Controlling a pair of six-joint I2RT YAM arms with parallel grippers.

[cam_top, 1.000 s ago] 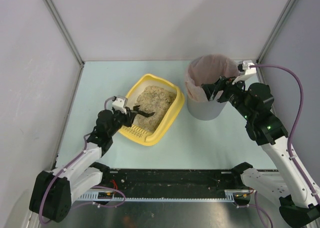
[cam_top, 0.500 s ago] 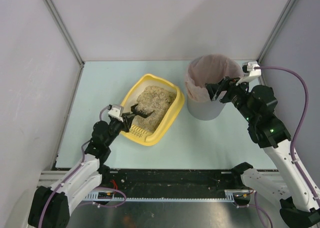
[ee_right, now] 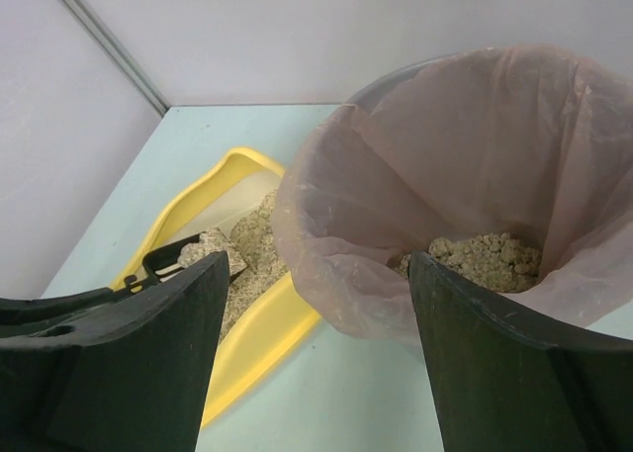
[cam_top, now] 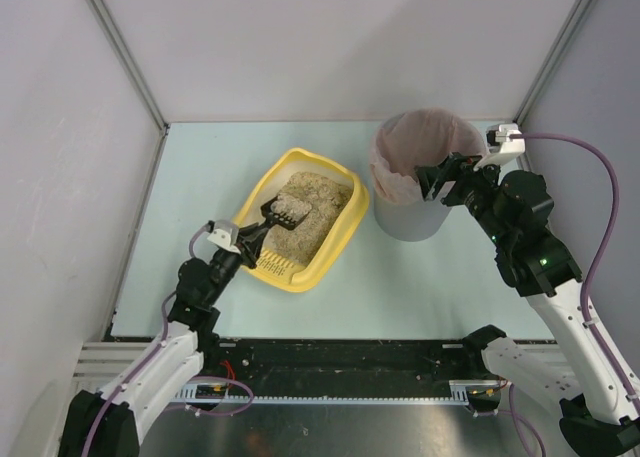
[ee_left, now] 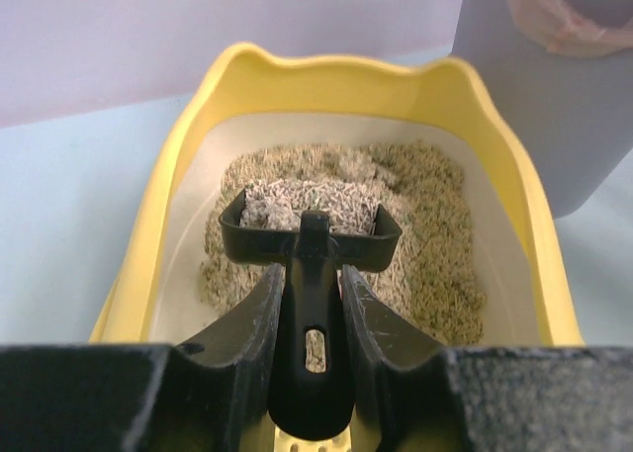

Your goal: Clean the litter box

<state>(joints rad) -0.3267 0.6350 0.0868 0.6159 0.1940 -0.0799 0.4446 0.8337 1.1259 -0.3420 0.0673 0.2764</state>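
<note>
Gripping the scoop (ee_left: pixel 310 236) handle, left gripper (ee_left: pixel 310 276) holds it level over the box (ee_left: pixel 521 210), we judge to avoid spilling; right gripper (ee_right: pixel 316 274) open beside bin (ee_right: pixel 445 135).

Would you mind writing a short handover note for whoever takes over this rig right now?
Left gripper: shut on the handle of the black scoop, which holds a greyish clump over the litter box.
Right gripper: open, holding nothing, at the rim of the lined bin.
Done: some scooped litter lies in the bin.
Left: carry this scoopful to the bin, tip it in, then check the box for more clumps.
</note>
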